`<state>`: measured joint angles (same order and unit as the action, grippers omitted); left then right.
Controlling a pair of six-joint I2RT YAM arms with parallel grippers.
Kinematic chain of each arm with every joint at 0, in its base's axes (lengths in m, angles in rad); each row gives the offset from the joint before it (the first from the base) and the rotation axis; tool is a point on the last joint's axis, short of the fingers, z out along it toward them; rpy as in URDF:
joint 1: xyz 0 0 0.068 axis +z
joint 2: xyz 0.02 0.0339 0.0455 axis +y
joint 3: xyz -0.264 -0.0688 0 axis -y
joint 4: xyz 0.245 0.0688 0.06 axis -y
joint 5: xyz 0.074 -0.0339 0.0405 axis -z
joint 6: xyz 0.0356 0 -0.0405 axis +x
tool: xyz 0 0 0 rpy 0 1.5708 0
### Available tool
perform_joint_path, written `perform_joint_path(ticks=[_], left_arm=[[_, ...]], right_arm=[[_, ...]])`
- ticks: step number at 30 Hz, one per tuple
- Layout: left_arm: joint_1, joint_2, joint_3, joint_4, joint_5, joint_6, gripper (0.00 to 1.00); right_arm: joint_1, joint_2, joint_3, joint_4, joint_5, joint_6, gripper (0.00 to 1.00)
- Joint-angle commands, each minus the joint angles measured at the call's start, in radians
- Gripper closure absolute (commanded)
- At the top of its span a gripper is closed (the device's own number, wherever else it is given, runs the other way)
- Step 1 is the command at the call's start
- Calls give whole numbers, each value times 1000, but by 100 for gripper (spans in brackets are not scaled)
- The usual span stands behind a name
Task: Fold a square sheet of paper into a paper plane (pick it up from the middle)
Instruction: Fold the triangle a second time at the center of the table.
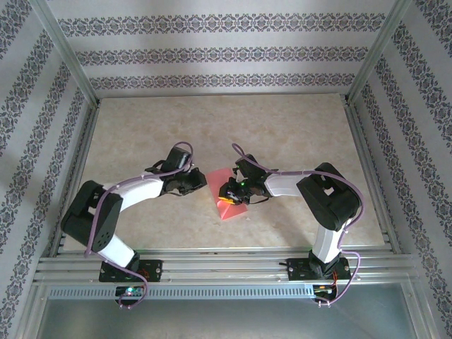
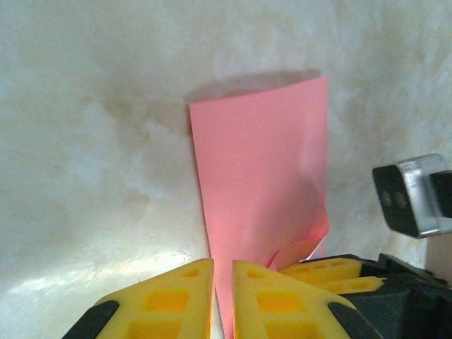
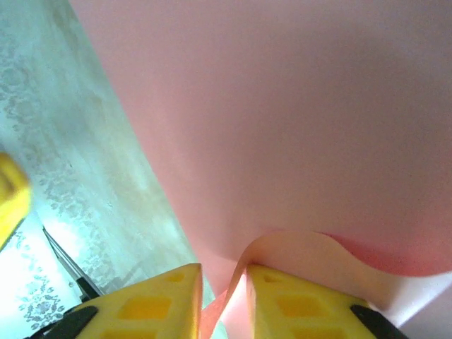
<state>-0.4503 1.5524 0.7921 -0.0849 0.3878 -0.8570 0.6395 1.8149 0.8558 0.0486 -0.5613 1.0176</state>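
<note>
1. A pale, marbled beige tabletop [image 1: 282,134] forms the base of the enclosure. It is glossy, with soft patches of reflected light.
2. The back wall [image 1: 226,49] has white wallpaper with horizontal bands of dark floral pattern.
3. The side walls [image 1: 32,134] carry the same bands, slanting in the top view.
4. Silvery metal posts [image 1: 65,53] rise at the far corners.
5. Metal rails [image 1: 226,265] run along the near edge, with a slotted grey strip [image 1: 212,291] just below them.

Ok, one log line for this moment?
paper: on table, edge curled | left gripper: slightly open near paper | right gripper: slightly open at curl
</note>
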Motion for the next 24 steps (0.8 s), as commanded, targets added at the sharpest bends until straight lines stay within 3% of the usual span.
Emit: perform_joint_path(ticks=[1,5,13,24], left_arm=[[3,-41,-25,-54,-29,-19,84],[-7,-73,-40,-40,-9,-22,84],[-45,-88,-60,5,13,-55,83],[-146,1,-51,115,60,-124,86]], right_arm=[[8,29,-12,-69,43,-13,68],[8,29,-12,-72,44,-19,59],[9,23,-18,-81,58,-31,53],[7,56,-29,-91,56,-38,90]])
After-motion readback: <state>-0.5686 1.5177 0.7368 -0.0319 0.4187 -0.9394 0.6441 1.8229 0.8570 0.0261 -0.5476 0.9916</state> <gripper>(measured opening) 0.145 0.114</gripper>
